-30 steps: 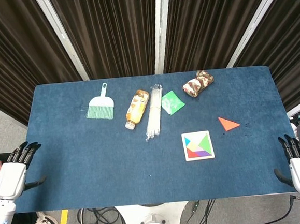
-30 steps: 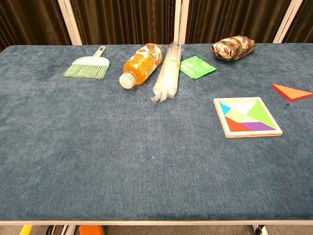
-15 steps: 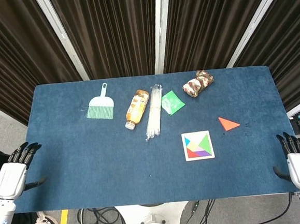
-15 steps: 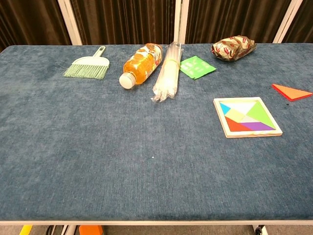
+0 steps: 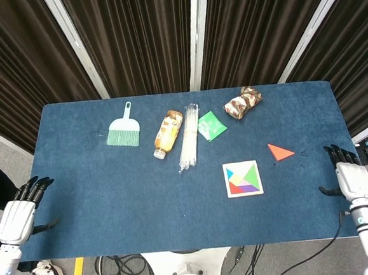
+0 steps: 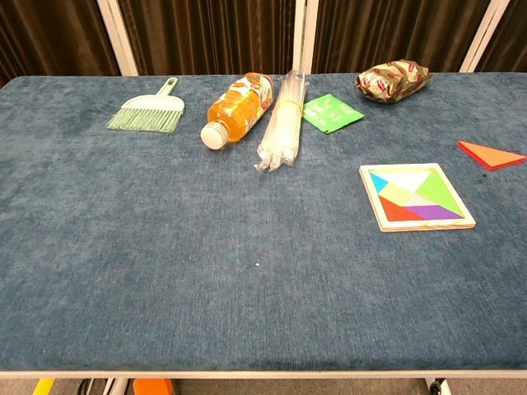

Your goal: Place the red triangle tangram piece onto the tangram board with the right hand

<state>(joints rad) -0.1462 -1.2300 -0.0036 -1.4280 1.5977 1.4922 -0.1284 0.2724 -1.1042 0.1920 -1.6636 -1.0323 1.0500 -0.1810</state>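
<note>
Red triangle (image 5: 279, 151) sits on the table (image 5: 85, 183) right of centre, just upper right of the tangram board (image 5: 243, 179); right robot hand (image 5: 348, 177) at far right edge, fingers apart, empty

Blue-carpeted table (image 5: 112, 200) bearing, along its far side from left to right: a green hand brush (image 5: 124, 128), an orange drink bottle (image 5: 167, 134) lying on its side, a clear bundle of straws (image 5: 188, 138), a green packet (image 5: 211, 125) and a patterned wrapped bundle (image 5: 242, 102). Nearer, at right: tangram board (image 5: 243, 179), with the red triangle (image 5: 279, 151) apart, to its far right.
</note>
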